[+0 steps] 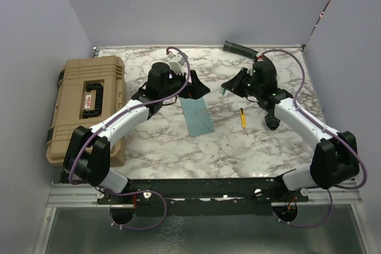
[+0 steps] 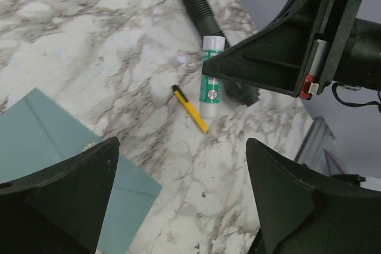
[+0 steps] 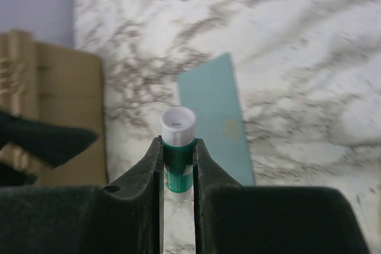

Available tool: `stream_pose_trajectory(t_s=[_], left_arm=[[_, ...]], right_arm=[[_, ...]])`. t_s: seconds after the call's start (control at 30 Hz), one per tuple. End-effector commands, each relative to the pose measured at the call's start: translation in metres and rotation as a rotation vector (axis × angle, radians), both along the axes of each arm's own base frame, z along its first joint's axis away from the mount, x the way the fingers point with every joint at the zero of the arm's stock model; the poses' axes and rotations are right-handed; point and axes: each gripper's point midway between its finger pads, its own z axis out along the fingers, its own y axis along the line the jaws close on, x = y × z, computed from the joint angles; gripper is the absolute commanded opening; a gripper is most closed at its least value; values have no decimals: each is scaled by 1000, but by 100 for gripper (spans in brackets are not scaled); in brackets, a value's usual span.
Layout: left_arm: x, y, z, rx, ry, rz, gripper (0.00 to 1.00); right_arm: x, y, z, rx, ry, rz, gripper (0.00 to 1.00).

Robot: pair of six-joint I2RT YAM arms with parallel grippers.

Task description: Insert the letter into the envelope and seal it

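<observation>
The teal envelope (image 1: 197, 116) lies flat on the marble table between the arms; it also shows in the left wrist view (image 2: 53, 147) and the right wrist view (image 3: 215, 114). The tan letter is not in view. My left gripper (image 1: 191, 89) is open and empty, hovering over the envelope's far end, with its jaws wide apart (image 2: 181, 200). My right gripper (image 1: 228, 89) is shut on a green and white glue stick (image 3: 177, 141), held above the table to the right of the envelope. The glue stick also shows in the left wrist view (image 2: 211, 84).
A tan hard case (image 1: 86, 108) stands at the left edge. A yellow pen (image 1: 242, 117) lies to the right of the envelope. A black ribbed hose (image 1: 238, 47) lies at the back right. A small black object (image 1: 272, 123) sits by the right arm.
</observation>
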Motion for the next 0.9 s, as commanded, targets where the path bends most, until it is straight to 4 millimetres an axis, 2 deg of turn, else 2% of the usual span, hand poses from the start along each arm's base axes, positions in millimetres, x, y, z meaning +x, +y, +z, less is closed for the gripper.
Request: stream_pose_trajectory(t_s=[0.0,0.07,0.13,0.3,0.4,0.57,0.7,0.77,0.87], left_arm=[[-19,-33,61,-234,-59,-204,85],[-17,-37,77,-296,-65,-210,83],[-17,-41,90,-344,-73,-233,74],[-18,-44,98,-369,-75,-250,56],[-25,-46,103,-394,-84,-286,51],[-31,-47,87,-372,-69,-313,46],[-37,-47,83,-363,-72,-334,40],[-39,-46,83,-362,-75,-340,40],[-43,-44,84,-359,-85,-342,52]], right_arm=[[-20,47,92,123,-427,415,0],[-29,54,111,169,-484,470,1],[-36,59,127,201,-522,515,1],[-47,65,159,270,-578,563,1],[-49,66,162,274,-577,573,1],[-52,69,167,316,-569,583,1],[-55,70,171,343,-569,581,1],[-53,68,172,348,-564,553,0],[-47,63,171,350,-554,499,0]])
